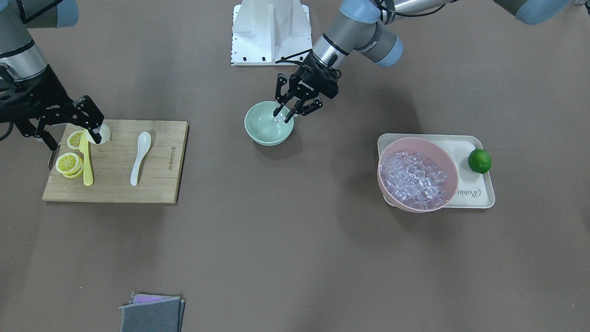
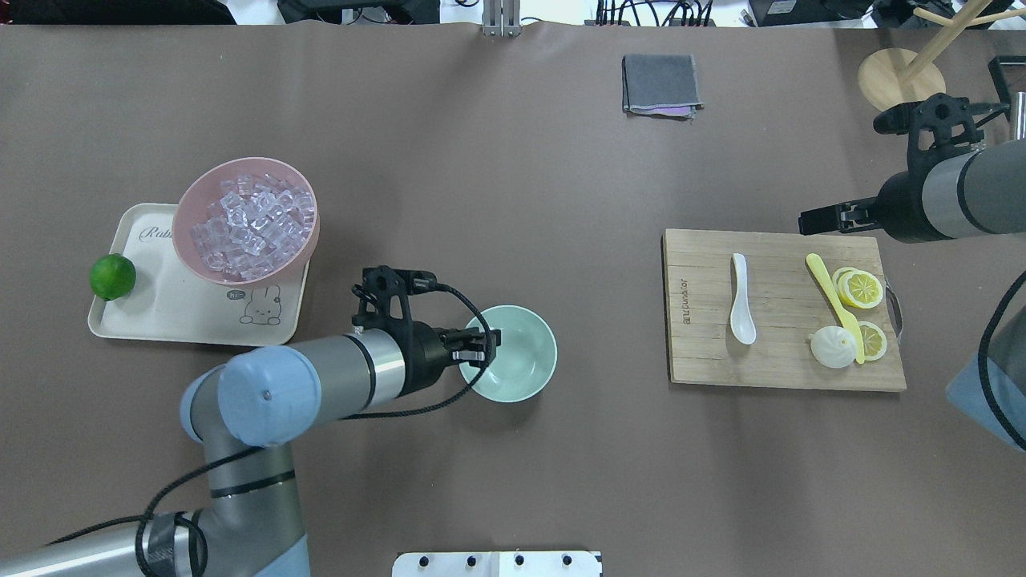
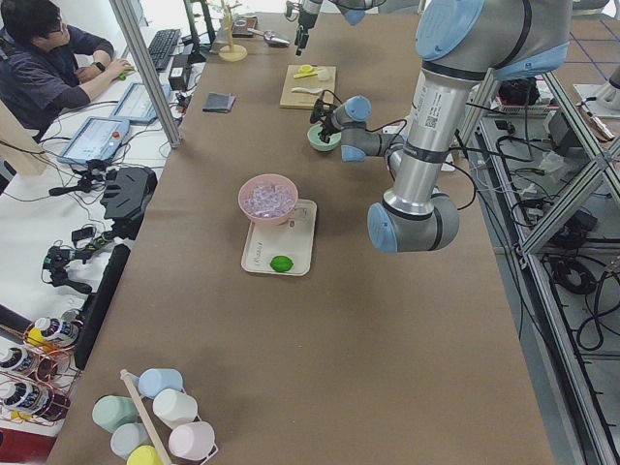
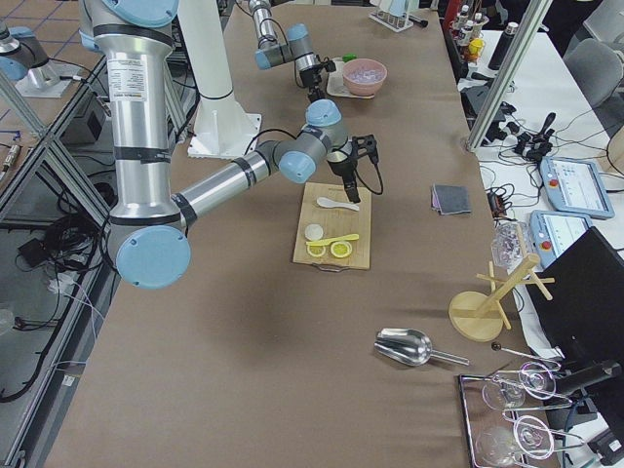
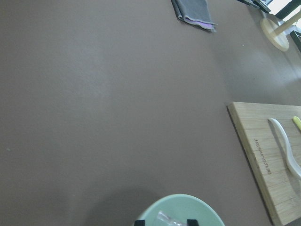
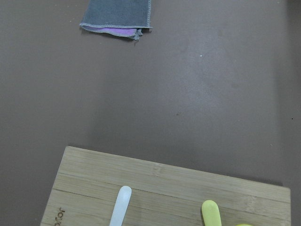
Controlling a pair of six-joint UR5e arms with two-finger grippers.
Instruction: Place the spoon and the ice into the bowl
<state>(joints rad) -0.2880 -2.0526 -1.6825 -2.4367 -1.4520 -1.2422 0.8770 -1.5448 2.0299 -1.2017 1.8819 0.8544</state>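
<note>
The mint-green bowl (image 1: pixel 262 133) stands mid-table, also in the overhead view (image 2: pixel 525 377). My left gripper (image 1: pixel 283 115) is above it, shut on one clear ice cube (image 1: pixel 280 118). The cube shows between the fingertips in the left wrist view (image 5: pixel 168 219), over the bowl (image 5: pixel 183 205). The white spoon (image 1: pixel 140 157) lies flat on the wooden cutting board (image 1: pixel 156 180); it also shows in the overhead view (image 2: pixel 741 300). My right gripper (image 1: pixel 73 138) is open and empty above the board's far end, away from the spoon.
A pink bowl (image 1: pixel 385 152) full of ice cubes sits on a cream tray (image 1: pixel 474 193) beside a lime (image 1: pixel 479 161). A yellow knife (image 1: pixel 86 161), lemon slices (image 1: pixel 68 163) and a white bun (image 1: pixel 105 134) share the board. A grey cloth (image 1: pixel 152 313) lies at the table's edge.
</note>
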